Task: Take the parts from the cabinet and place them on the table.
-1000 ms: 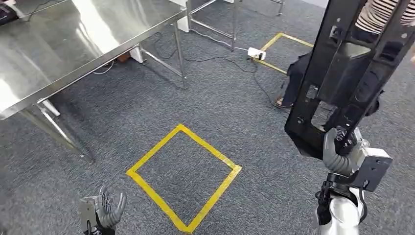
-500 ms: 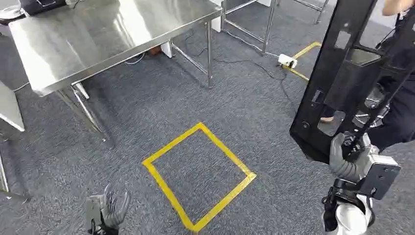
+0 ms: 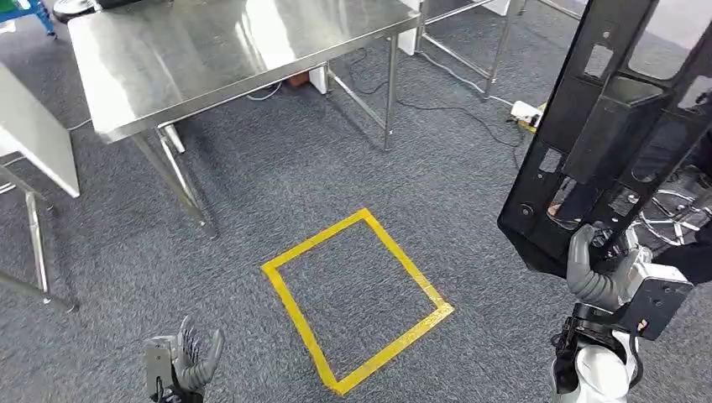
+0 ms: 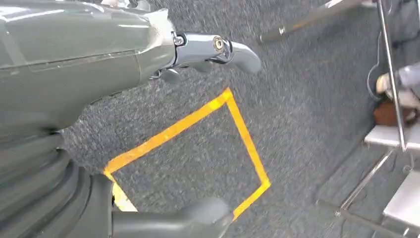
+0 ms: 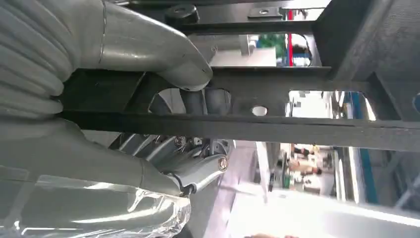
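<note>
**Part up in the right hand, steel table ahead**

Part (image 3: 606, 126) aloft: long black frame, cut-outs and a boxy recess down its length, tilted and rising out the top of the head view on the right. Gripped at its lower end by the right hand (image 3: 593, 267), grey fingers wrapped around a bar of the frame. Same grip up close from the right wrist (image 5: 163, 99): thumb hooked over one black rail (image 5: 257, 126), darker fingers curled behind it.

Down low on the left, left hand (image 3: 186, 363) hanging at the robot's side, holding nothing, fingers apart and pointing up. Seen from the left wrist (image 4: 213, 49) with thumb and fingers spread over grey carpet (image 3: 277, 193).

Straight below, yellow tape square (image 3: 358, 300) on the floor, well apart from both hands. Beyond it, steel table (image 3: 210, 59) with its bright top and thin legs, nowhere near touching the part. Second table edge (image 3: 38, 134) at far left. White power strip (image 3: 525, 112) and black cable (image 3: 453, 105) on the carpet past the table, just beside the frame's edge.
</note>
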Tool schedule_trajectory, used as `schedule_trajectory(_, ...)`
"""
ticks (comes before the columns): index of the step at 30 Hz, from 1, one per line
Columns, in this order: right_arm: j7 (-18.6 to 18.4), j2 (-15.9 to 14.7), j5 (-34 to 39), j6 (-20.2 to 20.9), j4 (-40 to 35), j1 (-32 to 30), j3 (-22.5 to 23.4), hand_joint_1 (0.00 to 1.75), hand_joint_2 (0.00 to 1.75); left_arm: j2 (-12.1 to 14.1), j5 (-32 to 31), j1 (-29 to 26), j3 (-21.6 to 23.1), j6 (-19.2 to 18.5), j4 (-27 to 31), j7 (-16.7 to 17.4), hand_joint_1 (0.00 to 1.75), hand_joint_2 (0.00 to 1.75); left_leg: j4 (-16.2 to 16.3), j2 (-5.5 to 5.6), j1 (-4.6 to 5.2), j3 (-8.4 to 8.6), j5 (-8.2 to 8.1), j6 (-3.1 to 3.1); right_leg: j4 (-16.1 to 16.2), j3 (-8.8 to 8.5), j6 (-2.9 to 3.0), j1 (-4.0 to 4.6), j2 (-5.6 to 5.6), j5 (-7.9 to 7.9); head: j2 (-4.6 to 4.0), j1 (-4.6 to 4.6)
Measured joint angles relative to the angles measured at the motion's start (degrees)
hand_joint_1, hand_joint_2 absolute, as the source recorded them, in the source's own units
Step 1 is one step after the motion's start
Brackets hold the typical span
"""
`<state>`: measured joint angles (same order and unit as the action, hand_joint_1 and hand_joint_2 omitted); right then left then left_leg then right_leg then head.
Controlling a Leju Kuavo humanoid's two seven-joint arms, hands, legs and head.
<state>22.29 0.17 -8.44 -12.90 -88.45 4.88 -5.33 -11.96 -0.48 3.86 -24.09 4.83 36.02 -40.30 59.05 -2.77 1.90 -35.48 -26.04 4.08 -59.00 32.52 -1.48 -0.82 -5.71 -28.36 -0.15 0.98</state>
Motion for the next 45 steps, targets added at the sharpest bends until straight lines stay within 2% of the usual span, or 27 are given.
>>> schedule_trajectory(5, 0.0, 0.04, 0.0, 0.0, -0.07, 0.08, -0.04, 1.75, 1.75, 0.04, 0.13, -0.13, -0.02, 0.04, 0.0, 0.0, 0.0, 1.75, -0.52, 0.47, 0.17, 0.1, 0.24, 0.29, 0.35, -0.27, -0.16, 0.07, -0.4, 0.1, 0.0, 0.07)
schedule_trajectory(6, -0.04, 0.2, 0.07, 0.02, -0.24, 0.02, -0.04, 1.75, 1.75, 0.07, 0.46, -0.22, 0.04, 0.11, 0.0, 0.0, 0.0, 1.75, -1.92, 0.86, -0.39, 1.12, 1.06, 0.59, 0.21, -0.31, -0.44, 0.41, 0.06, -0.09, 0.0, 0.04)
schedule_trajectory(7, -0.09, 0.17, 0.39, 0.02, -0.2, 0.05, -0.04, 1.75, 1.75, -0.07, 0.72, -0.26, 0.2, 0.13, -0.02, 0.0, 0.0, 1.75, -2.73, 1.02, -0.65, 1.64, 1.57, 0.08, -0.41, 0.06, -0.51, -0.02, 2.06, -0.34, 0.0, -0.11)
schedule_trajectory(8, -0.06, 0.04, 0.81, 0.0, -0.2, 0.1, 0.0, 1.75, 1.75, 0.09, 1.18, 0.03, 0.65, 0.39, -0.02, 0.0, 0.0, 1.75, -3.05, 1.56, -0.78, 1.67, 1.85, 0.58, -4.95, 2.26, -0.02, -0.17, 4.57, -2.78, 0.0, 0.09)
schedule_trajectory(9, -0.09, -0.24, 1.22, 0.0, -0.15, -0.7, 0.18, 1.75, 1.75, -0.04, 1.53, -0.27, 1.44, 0.61, -0.07, 0.02, 0.0, 1.75, -2.98, 2.75, -0.81, 1.61, 1.8, 0.52, -15.73, 7.93, -0.28, -0.54, 5.3, -6.24, 0.0, -0.15)
schedule_trajectory(10, -0.09, -0.24, 1.25, 0.0, -0.15, -0.86, 0.2, 1.75, 1.75, -0.11, 1.75, -0.48, 1.55, 0.66, -0.09, 0.02, 0.0, 1.75, -2.92, 3.07, -0.89, 1.62, 1.75, 0.43, -15.98, 8.41, -0.86, -0.68, 5.3, -5.74, 0.0, -0.2)
schedule_trajectory(11, -0.09, -0.24, 1.25, -0.06, -0.15, -0.94, 0.24, 1.75, 1.75, -0.13, 1.86, -0.65, 1.77, 0.83, -0.09, 0.02, 0.0, 1.75, -2.71, 3.38, -1.06, 1.63, 1.61, 0.21, -13.37, 7.42, -1.78, -0.93, 5.3, -4.1, 0.0, -0.13)
schedule_trajectory(13, -0.09, -0.24, 1.29, -0.15, -0.18, -0.93, 0.33, 1.75, 1.75, -0.11, 2.27, -0.76, 2.41, 1.16, -0.09, 0.02, 0.0, 1.75, -1.64, 4.0, -1.64, 1.53, 0.96, -0.74, -3.37, 2.63, -3.74, -1.51, 5.3, 0.45, 0.0, -0.17)
schedule_trajectory(14, -0.09, -0.24, 1.31, -0.18, -0.13, -0.9, 0.39, 1.75, 1.75, 0.0, 2.38, -0.74, 2.65, 1.33, -0.09, 0.02, 0.0, 1.75, -0.73, 4.18, -1.48, 1.15, 0.37, -1.55, -1.14, 1.58, -3.99, -1.72, 5.44, 0.39, 0.0, -0.26)
schedule_trajectory(15, -0.09, -0.15, 1.31, -0.18, -0.02, -0.81, 0.35, 1.75, 1.75, 0.48, 2.36, -0.72, 2.78, 1.95, -0.09, 0.02, 0.0, 1.75, 0.28, 4.45, -1.15, 0.52, -0.24, -1.92, -0.74, 1.27, -3.29, -1.61, 6.0, 0.39, 0.0, -0.99)
schedule_trajectory(16, -0.26, -0.13, 1.2, -0.18, -0.09, -0.78, 0.39, 1.75, 1.75, 0.39, 2.18, -0.78, 3.28, 2.56, -0.04, -0.02, 0.0, 1.75, 0.13, 4.53, -1.01, 0.31, -0.21, -2.02, -1.38, 1.57, -2.04, -1.5, 5.97, 0.26, 0.0, -0.63)
schedule_trajectory(18, -0.28, -0.05, 1.05, -0.18, 0.04, -0.69, 0.5, 1.75, 1.75, 0.61, 1.86, -0.86, 4.26, 3.78, -0.07, 0.0, 0.0, 1.75, 0.19, 4.61, -1.18, 0.24, -0.26, -2.06, -1.4, 1.72, -1.45, -1.46, 5.92, 0.29, 0.0, -0.31)
schedule_trajectory(20, -0.3, 0.11, 1.05, -0.2, 0.17, -0.31, 0.57, 1.75, 1.75, 0.79, 1.86, -0.77, 4.78, 4.26, -0.07, 0.0, 0.0, 1.75, 1.77, 3.9, -1.49, -0.16, -1.43, -2.76, -1.24, 1.3, -0.86, -1.64, 5.9, 0.19, 0.0, -0.22)
schedule_trajectory(23, -0.28, 0.11, 1.03, -0.2, 0.26, 0.02, 0.61, 1.75, 1.75, 0.92, 1.95, -0.7, 5.83, 4.74, -0.07, 0.0, 0.0, 1.75, 13.87, 3.01, -1.77, -6.57, -7.01, -3.38, -1.25, 1.16, -0.46, -1.48, 5.84, -0.09, 0.0, -0.02)
schedule_trajectory(25, -0.3, 0.11, 1.03, -0.2, 0.35, -0.06, 0.63, 1.75, 1.75, 0.94, 2.21, -0.86, 6.29, 4.79, -0.09, 0.0, 0.0, 1.75, 17.93, 2.95, -1.83, -9.55, -6.96, -3.08, -1.26, 1.02, -0.13, -1.21, 5.84, -0.35, 0.0, -0.04)
schedule_trajectory(27, -0.3, 0.22, 0.96, -0.2, 0.37, -0.04, 0.66, 1.75, 1.75, 1.05, 2.25, -0.8, 6.84, 4.83, -0.09, 0.0, 0.0, 1.75, 11.96, 2.97, -1.6, -7.32, -2.27, -1.88, -1.24, 0.36, 0.23, -0.74, 5.87, -0.78, 0.0, 0.02)
schedule_trajectory(29, -0.28, 0.41, 0.92, -0.2, 0.35, -0.07, 0.66, 1.75, 1.75, 1.29, 2.25, -0.64, 7.13, 4.81, -0.09, 0.0, 0.0, 1.75, 2.37, 2.94, -0.4, -2.97, 2.5, 0.87, -0.85, -0.51, 0.46, -0.67, 5.85, -1.29, 0.0, 0.0)
schedule_trajectory(30, -0.26, 0.48, 0.9, -0.2, 0.37, 0.04, 0.66, 1.75, 1.75, 1.42, 2.27, -0.58, 7.21, 4.76, -0.09, 0.02, 0.0, 1.75, 1.64, 2.47, -0.26, -2.07, 1.39, 1.77, -0.6, -0.73, 0.1, -0.01, 5.78, -1.51, 0.0, -0.57)
schedule_trajectory(31, -0.26, 0.46, 0.9, -0.2, 0.37, 0.05, 0.68, 1.75, 1.75, 1.42, 2.25, -0.41, 7.34, 4.74, -0.09, -0.07, 0.0, 1.75, 0.57, 2.67, 0.08, -1.76, 1.22, 1.89, -0.23, -0.78, 0.01, -0.78, 5.74, -1.5, 0.0, -0.37)
schedule_trajectory(33, -0.3, 0.46, 0.87, -0.2, 0.35, -0.38, 0.72, 1.75, 1.75, 1.48, 2.34, -0.28, 7.52, 4.74, -0.13, 0.0, 0.0, 1.75, -1.13, 2.91, 0.45, -0.79, 1.03, 2.42, -0.56, -1.69, -1.47, -0.52, 5.5, -0.26, 0.0, -0.35)
schedule_trajectory(34, -0.33, 0.52, 0.87, -0.22, 0.28, -0.33, 0.74, 1.75, 1.75, 1.42, 2.45, -0.26, 7.54, 4.74, -0.13, 0.0, 0.0, 1.75, -2.23, 3.18, 0.25, 0.72, 1.1, 2.69, -0.29, -2.11, -1.49, -0.41, 5.41, -0.55, 0.0, -0.35)
schedule_trajectory(36, -0.35, 0.52, 0.74, -0.22, 0.33, 0.0, 0.79, 1.75, 1.75, 1.49, 2.64, 0.13, 7.72, 4.79, -0.15, 0.0, 0.0, 1.75, -3.16, 3.07, -0.09, 2.34, 1.35, 2.29, -3.85, -0.53, -0.66, -0.46, 5.6, -2.49, 0.0, -0.26)
schedule_trajectory(37, -0.35, 0.39, 0.72, -0.22, 0.35, 0.19, 0.81, 1.75, 1.75, 1.46, 2.97, 0.32, 7.78, 4.76, -0.15, 0.02, 0.0, 1.75, -3.11, 3.13, -0.16, 2.43, 1.21, 2.15, -7.59, 1.77, -0.5, -0.48, 5.64, -3.59, 0.0, -0.46)
schedule_trajectory(40, -0.33, 0.24, 0.7, -0.15, 0.54, 0.05, 1.0, 1.75, 1.75, 1.29, 3.26, 0.01, 8.26, 4.76, -0.37, 0.02, 0.0, 1.75, -2.97, 3.41, -0.21, 2.87, 0.36, 1.51, -15.55, 8.67, -1.47, -0.72, 5.65, -5.3, 0.0, -0.5)
schedule_trajectory(42, -0.37, 0.22, 0.68, -0.13, 0.76, 0.09, 1.03, 1.75, 1.75, 1.22, 3.5, 0.01, 8.31, 4.76, -0.55, 0.02, 0.0, 1.75, -2.59, 3.71, -0.52, 3.5, -0.45, 0.79, -10.46, 7.78, -2.65, -1.14, 5.64, -1.53, 0.0, -0.46)
schedule_trajectory(44, -0.35, 0.17, 0.68, -0.11, 0.79, 0.3, 1.03, 1.75, 1.75, 1.2, 3.52, 0.0, 8.39, 4.76, -0.59, 0.02, 0.0, 1.75, -1.45, 3.88, -0.99, 4.22, -1.92, -0.27, -0.56, 4.25, -5.09, -1.89, 5.61, 3.95, 0.0, -0.5)
schedule_trajectory(45, -0.39, 0.2, 0.7, -0.11, 1.14, 0.46, 1.01, 1.75, 1.75, 1.4, 3.56, 0.1, 8.35, 4.74, -0.61, 0.0, 0.0, 1.75, -1.08, 3.97, -0.69, 4.11, -2.43, -0.84, -1.25, 4.73, -4.43, -1.21, 5.84, 2.52, 0.0, -0.83)
